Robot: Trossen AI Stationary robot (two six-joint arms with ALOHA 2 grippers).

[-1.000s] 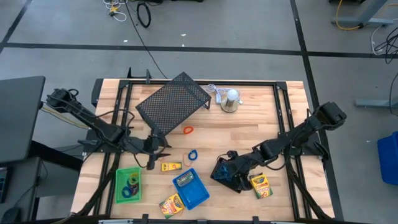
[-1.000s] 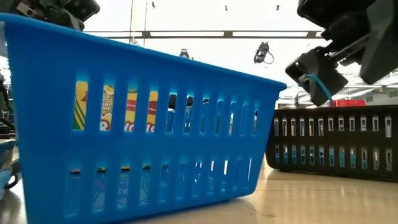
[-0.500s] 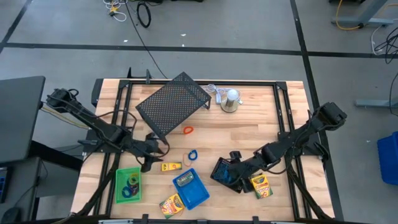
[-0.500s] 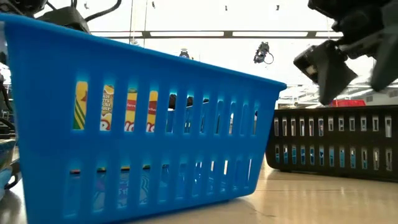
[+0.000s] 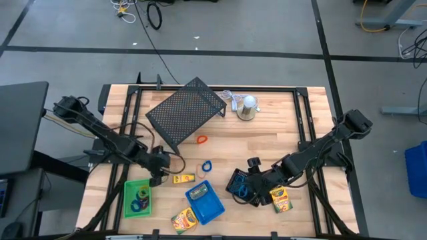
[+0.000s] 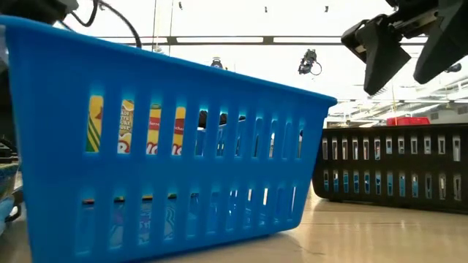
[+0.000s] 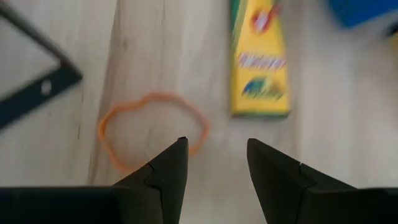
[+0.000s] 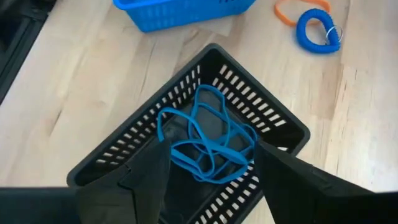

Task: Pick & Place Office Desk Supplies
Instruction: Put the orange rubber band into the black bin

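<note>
Black mesh tray point(image 8: 186, 149) at the table's right front: rigid, light, take it by the rim. Right gripper point(image 8: 208, 180) hovers over it, fingers spread, empty; blue elastic loops point(image 8: 208, 134) lie tangled inside. Left gripper point(image 7: 214, 165) half-parted, holding nothing, above the orange elastic loop point(image 7: 152, 127) beside a crayon box point(image 7: 260, 62). Loop looks thin, floppy, flat on wood: pinch one strand, likely to slip.

Robotics lab: floor cables point(image 5: 154, 15), taped concrete, framed wooden table point(image 5: 267, 137).

Blue loops point(image 8: 208, 140) in black tray point(image 8: 273, 121), crayon box point(image 7: 260, 59)
</note>
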